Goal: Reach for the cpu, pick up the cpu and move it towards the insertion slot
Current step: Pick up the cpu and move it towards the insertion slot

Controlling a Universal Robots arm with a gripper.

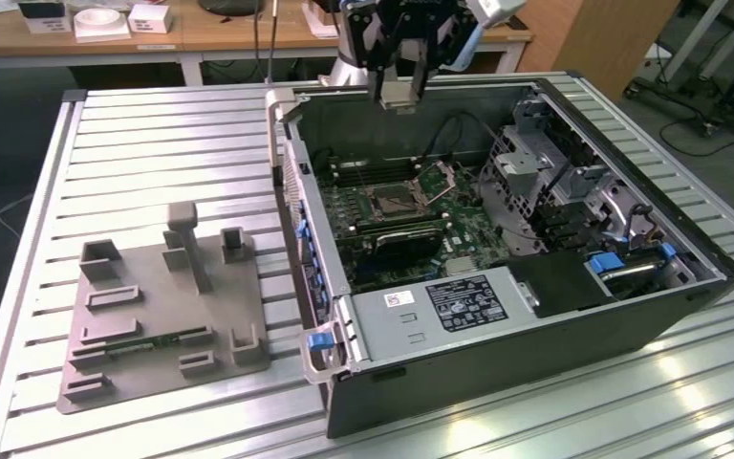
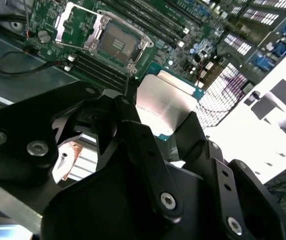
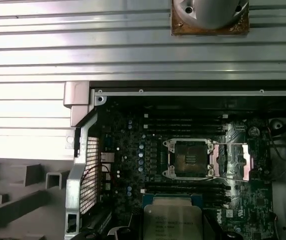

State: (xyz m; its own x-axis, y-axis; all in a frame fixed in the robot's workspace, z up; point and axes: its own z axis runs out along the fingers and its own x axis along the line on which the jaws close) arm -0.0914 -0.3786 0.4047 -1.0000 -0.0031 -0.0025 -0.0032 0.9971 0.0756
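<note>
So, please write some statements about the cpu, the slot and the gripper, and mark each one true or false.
1. The gripper holds the cpu. True.
2. The cpu already sits in the slot. False: it is held above the open case, apart from the slot.
3. The slot's metal flap is open. True.
4. The grey fixture lies inside the case. False: it lies on the table, on the exterior view's left of the case.

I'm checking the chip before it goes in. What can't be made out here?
- The cpu's underside and contacts: in both wrist views its metal top faces the camera.
- Its near edge: cut off by the frame in the first wrist view, covered by the gripper in the second.
- The insertion slot's pins: too small in all views.
</note>
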